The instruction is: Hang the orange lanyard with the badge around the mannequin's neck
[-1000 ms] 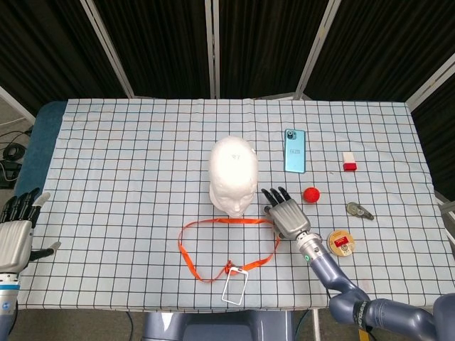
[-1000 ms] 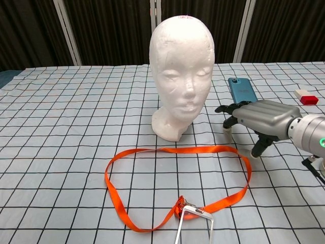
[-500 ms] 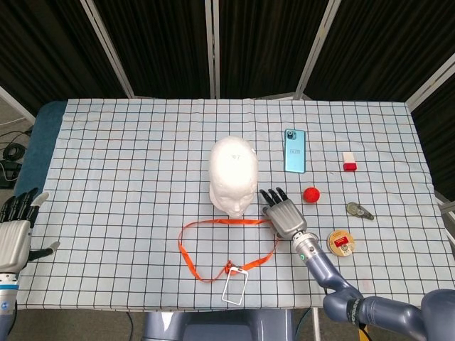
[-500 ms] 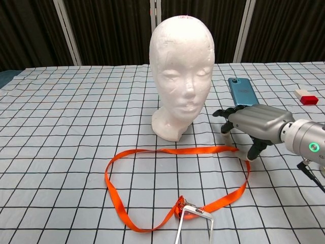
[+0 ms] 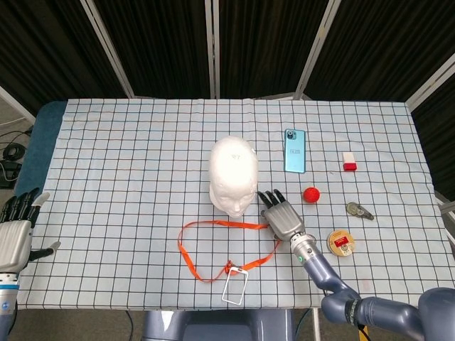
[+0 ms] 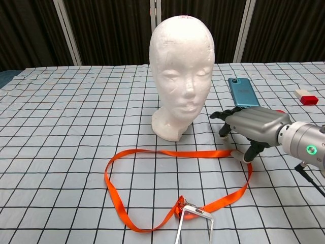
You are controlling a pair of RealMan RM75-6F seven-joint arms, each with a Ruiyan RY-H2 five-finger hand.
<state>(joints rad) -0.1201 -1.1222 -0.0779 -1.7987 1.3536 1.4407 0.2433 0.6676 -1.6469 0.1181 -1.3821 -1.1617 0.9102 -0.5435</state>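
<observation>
Lanyard (image 6: 167,152) loop's far-right edge under right hand (image 6: 251,124) fingers (image 6: 249,155) (spread, grasping nothing).

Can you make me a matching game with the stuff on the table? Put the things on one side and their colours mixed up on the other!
Things:
1. strap
2. foam head
3. phone
4. ball

Colours:
A. white
B. red
C. orange
D. blue-green

Right pairs: 1-C, 2-A, 3-D, 4-B.

The right robot hand is reaching down to the strap beside the foam head.
</observation>
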